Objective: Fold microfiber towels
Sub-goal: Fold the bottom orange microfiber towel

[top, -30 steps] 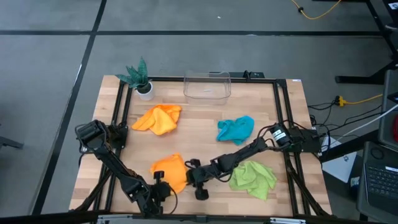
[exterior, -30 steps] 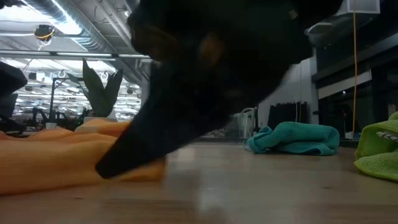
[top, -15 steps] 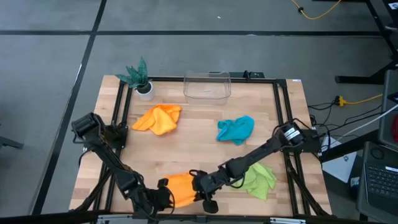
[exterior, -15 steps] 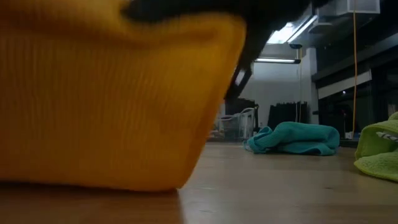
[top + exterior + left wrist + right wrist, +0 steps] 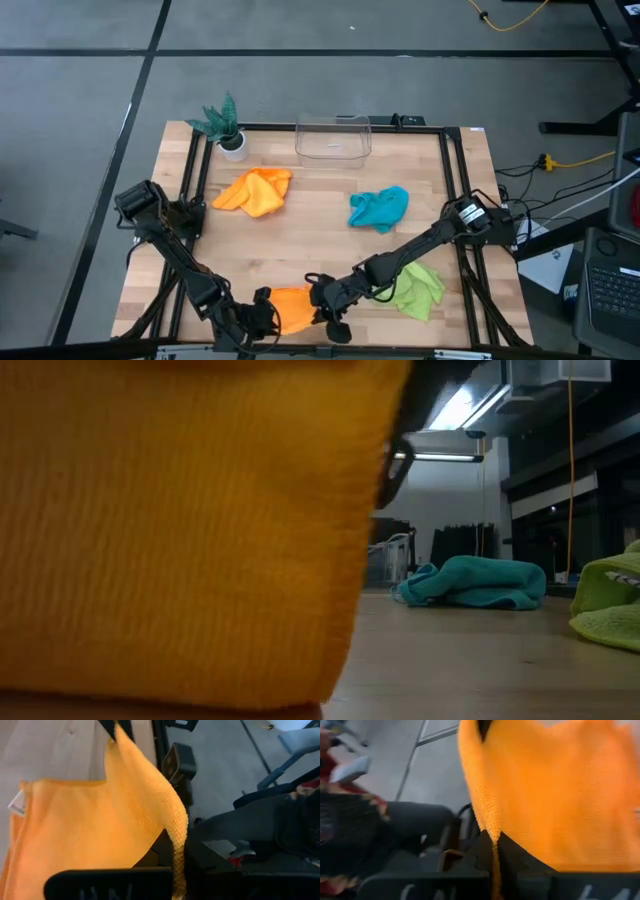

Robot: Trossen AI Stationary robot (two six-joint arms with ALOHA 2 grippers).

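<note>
An orange towel hangs stretched, its far corner pinched by dark fingers.

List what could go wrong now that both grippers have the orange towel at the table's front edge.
The left gripper and right gripper pinch only the edges of the orange towel, so a corner could slip free. Held at the front edge of the table, it could drop off. The lime green towel beside the right arm might get dragged.

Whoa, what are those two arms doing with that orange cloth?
Both arms are at the table's near edge, holding one orange towel up between them: the left gripper and the right gripper each have their jaws shut on it. Another orange towel, a teal towel and a green towel lie crumpled, unfolded.
</note>
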